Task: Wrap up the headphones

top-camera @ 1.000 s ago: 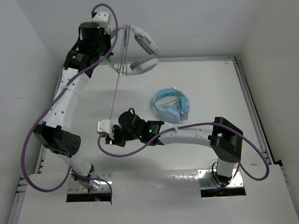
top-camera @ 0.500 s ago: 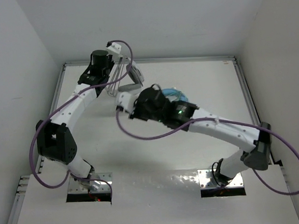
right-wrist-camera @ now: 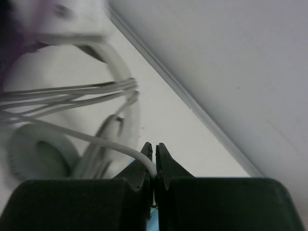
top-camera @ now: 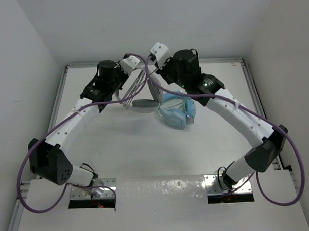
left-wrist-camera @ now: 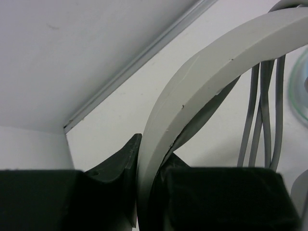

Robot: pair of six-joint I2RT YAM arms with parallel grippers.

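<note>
The white headphones hang at the back of the table, one grey ear cup low over the surface. My left gripper is shut on their white headband, which is clamped between its black jaws. Several loops of the thin grey cable lie across the headband. My right gripper sits just right of the headphones and is shut on the cable, pinched at its fingertips. The ear cup and headband show blurred in the right wrist view.
Light blue headphones lie on the table right under my right arm, next to the white ones. The back wall and its metal rail are close behind both grippers. The side walls bound the table left and right.
My right arm has swung from the table's front middle to the back, carrying the cable around the headphones. My left gripper has moved right and lowered the headphones.
</note>
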